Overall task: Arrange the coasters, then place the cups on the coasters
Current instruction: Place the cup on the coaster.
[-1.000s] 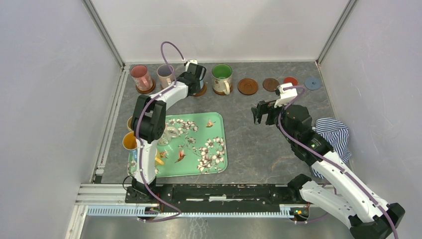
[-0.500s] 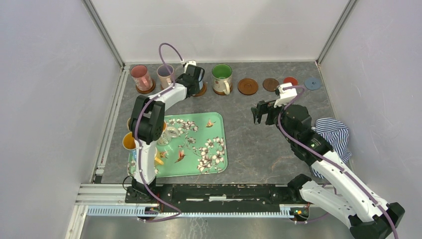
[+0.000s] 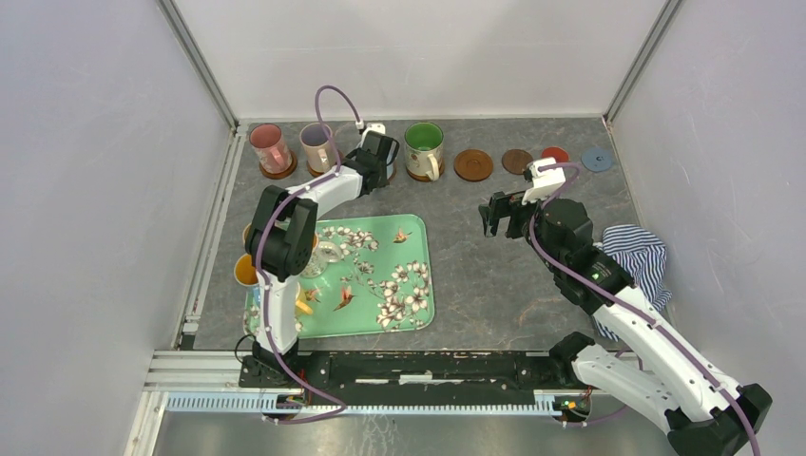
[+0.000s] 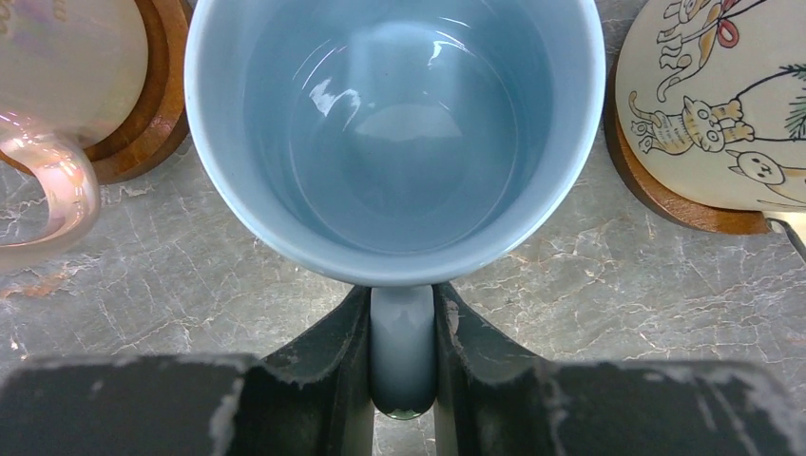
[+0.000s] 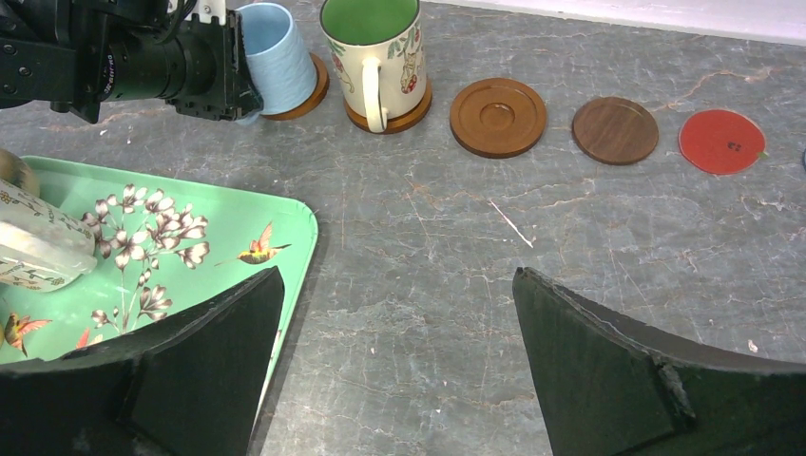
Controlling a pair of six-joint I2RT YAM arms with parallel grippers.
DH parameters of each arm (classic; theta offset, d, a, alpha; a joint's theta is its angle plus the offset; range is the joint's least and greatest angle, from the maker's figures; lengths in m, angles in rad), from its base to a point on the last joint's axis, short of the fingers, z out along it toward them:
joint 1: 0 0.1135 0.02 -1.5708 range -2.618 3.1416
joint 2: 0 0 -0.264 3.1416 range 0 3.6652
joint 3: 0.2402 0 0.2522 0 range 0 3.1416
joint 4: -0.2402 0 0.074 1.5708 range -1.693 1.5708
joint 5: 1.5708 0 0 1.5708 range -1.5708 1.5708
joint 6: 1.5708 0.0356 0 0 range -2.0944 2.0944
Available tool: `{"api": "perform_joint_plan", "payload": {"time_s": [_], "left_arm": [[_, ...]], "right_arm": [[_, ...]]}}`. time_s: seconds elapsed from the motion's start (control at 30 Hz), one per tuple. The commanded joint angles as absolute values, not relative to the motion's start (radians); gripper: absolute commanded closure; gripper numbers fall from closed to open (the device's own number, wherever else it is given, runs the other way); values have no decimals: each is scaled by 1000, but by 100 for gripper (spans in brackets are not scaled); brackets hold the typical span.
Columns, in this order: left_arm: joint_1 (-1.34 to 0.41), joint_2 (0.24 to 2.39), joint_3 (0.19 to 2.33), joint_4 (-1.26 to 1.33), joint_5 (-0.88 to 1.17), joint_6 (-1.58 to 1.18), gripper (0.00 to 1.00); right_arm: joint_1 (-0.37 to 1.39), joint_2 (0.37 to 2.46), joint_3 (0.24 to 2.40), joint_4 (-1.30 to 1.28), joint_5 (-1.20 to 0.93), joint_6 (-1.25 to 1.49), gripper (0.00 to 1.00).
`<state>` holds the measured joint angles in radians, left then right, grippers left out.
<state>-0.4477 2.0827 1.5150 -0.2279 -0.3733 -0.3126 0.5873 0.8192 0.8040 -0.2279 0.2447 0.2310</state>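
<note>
Left hand (image 4: 403, 380) clamped light-blue ceramic mug (image 4: 394, 133) by handle, at round wooden coaster (image 5: 309, 90), far row. Right hand (image 5: 399, 370) gaped open, empty. Four bare coasters (image 3: 472, 164) waited far right; yellow-inside mug (image 3: 246, 271) on green floral tray (image 3: 427, 285) unplaced.

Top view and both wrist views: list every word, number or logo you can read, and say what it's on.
No text can be read anywhere.
The cat mug: drawings only.
The tray: flowers and birds only.
The red coaster: tiny dark marks, too small to read.
The pink mug: faint marks at the picture's edge, too blurred to read.
</note>
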Motion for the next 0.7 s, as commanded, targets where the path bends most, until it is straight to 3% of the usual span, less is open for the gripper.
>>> {"api": "perform_joint_plan", "payload": {"time_s": [0.0,0.67], "left_arm": [[-451,2015,1542,-119,-407,-279,98],[-427,2174,1677,-241,-472,-280,98]], "right_arm": [[590,818,828,-191,239,235,2],[591,823,833,-198,238,229,2]]}}
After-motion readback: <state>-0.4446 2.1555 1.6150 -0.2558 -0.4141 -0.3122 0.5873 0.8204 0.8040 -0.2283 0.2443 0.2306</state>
